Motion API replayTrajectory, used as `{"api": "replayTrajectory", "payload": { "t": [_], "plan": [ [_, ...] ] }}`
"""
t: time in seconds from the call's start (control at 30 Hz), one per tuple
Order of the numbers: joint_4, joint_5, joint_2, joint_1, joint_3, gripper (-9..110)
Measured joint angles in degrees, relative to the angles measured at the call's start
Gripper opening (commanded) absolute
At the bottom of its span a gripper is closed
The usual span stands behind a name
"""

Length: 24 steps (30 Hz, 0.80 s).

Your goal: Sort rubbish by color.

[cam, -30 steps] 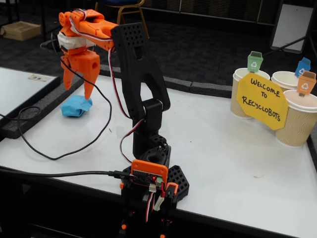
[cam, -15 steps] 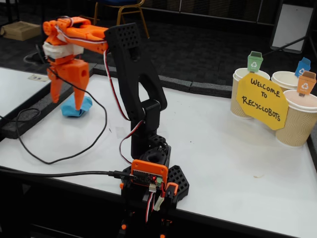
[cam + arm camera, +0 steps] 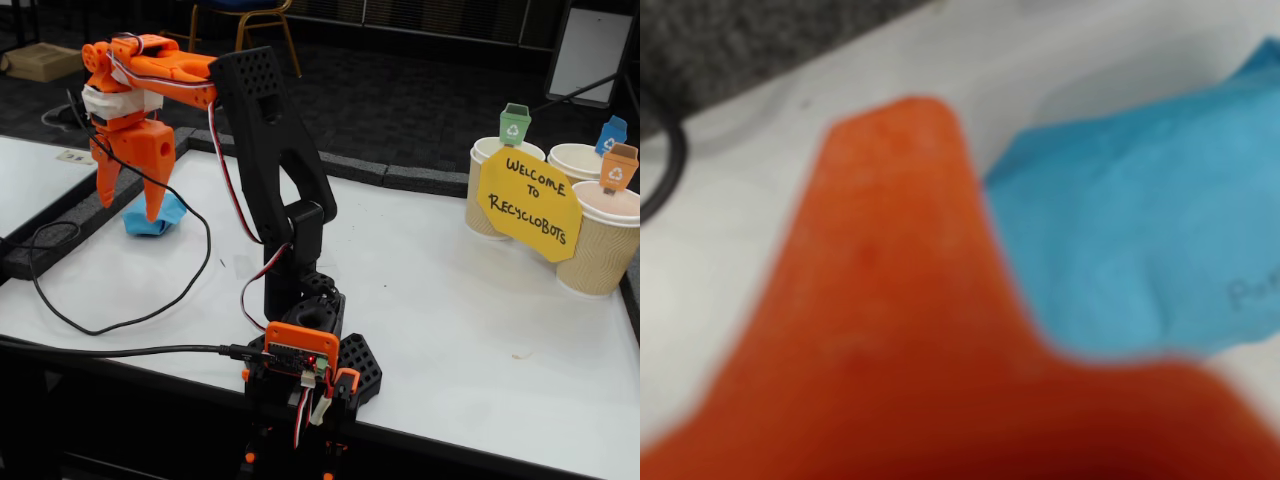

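Your hand (image 3: pixel 128 208) hangs over the far-left part of the white bench (image 3: pixel 450 300), fingers spread apart and holding nothing — the light blue paper wad (image 3: pixel 160 217) lies on the bench just beneath and behind its tips. In the wrist view one blurred orange finger (image 3: pixel 900 300) sits beside the wad (image 3: pixel 1140 240).

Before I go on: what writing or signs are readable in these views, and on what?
"WELCOME TO RECYCLOBOTS": yellow handwritten paper sign fronting the tan paper cups.
Recycling symbols: small green, blue and orange bin flags on the cups.
Dark lettering on the light blue crumpled paper wad, wrist view: too blurred to read.
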Motion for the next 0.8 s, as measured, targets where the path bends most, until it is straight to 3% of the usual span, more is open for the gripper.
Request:
{"api": "replayTrajectory", "payload": {
  "t": [0.8],
  "plan": [
    [-0.62,-1.58,0.00,5.27,0.00,20]
  ]
}}
